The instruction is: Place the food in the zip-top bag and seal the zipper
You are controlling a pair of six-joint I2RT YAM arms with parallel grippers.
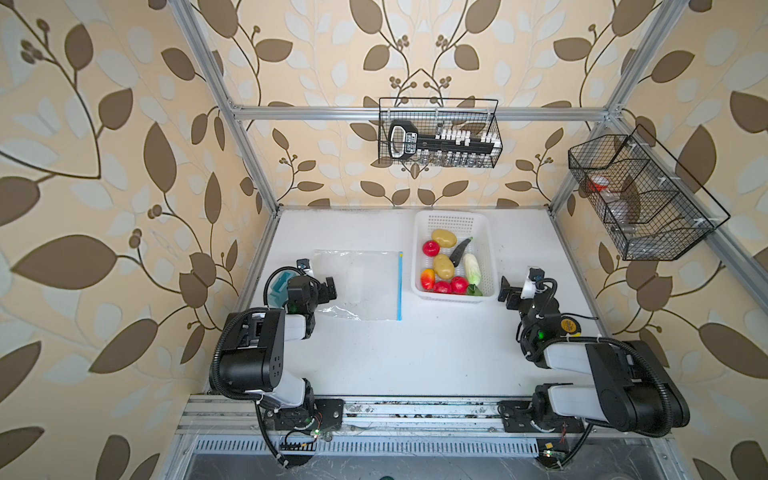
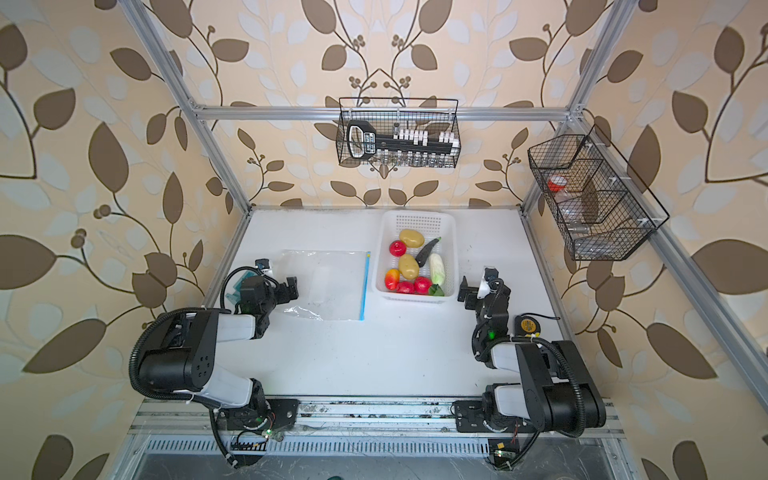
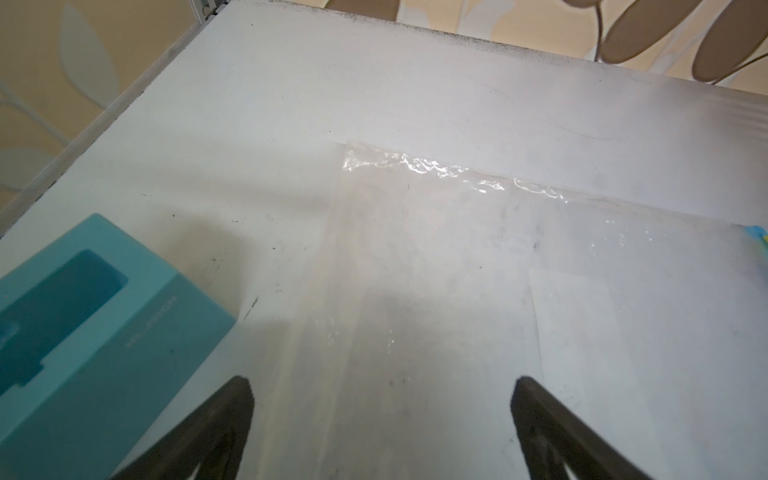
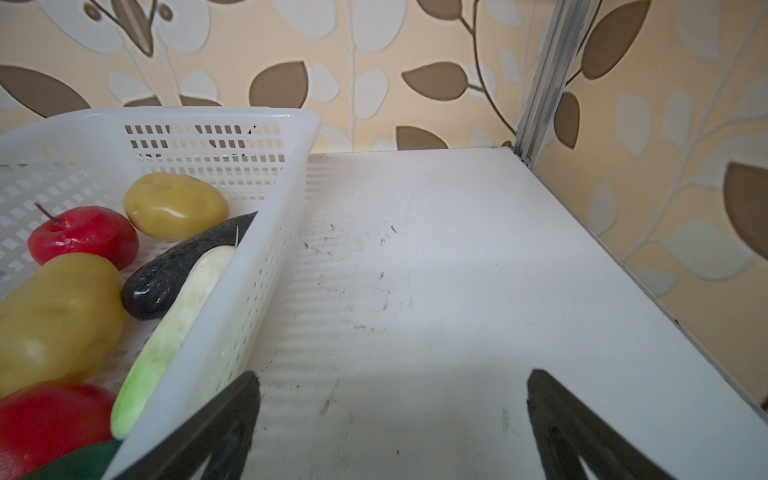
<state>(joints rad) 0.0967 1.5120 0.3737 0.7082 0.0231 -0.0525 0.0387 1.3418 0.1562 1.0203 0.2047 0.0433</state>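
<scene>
A teal box (image 1: 277,286) sits at the far left, well apart from the white perforated basket (image 1: 451,215). Next to it, the left gripper (image 1: 329,288) hovers with its fingers spread wide and nothing between them, over the side of the zip-top bag (image 1: 359,278) farthest from the basket. The bag lies flat and empty on the table (image 1: 415,353), just left of the basket. Its light-blue zipper (image 1: 400,286) runs along the edge facing the basket. I cannot tell whether that strip is pressed shut or parted.

All the food is inside the basket:
- two potatoes (image 1: 444,238)
- a red apple (image 1: 431,248)
- a dark eggplant (image 1: 460,251)
- a white-green radish (image 1: 472,269)
- a red-yellow mango (image 1: 427,278)
- two red tomatoes (image 1: 459,284)
- a green leaf (image 1: 474,291) at the near corner

The right gripper (image 1: 509,293) hangs just right of the basket's near corner, fingers released and empty, over bare table.

By my reading, the task has barely begun. No item has been lifted, and nothing is in the bag. Opening the mouth, moving every piece across and sealing all remain to be done.
</scene>
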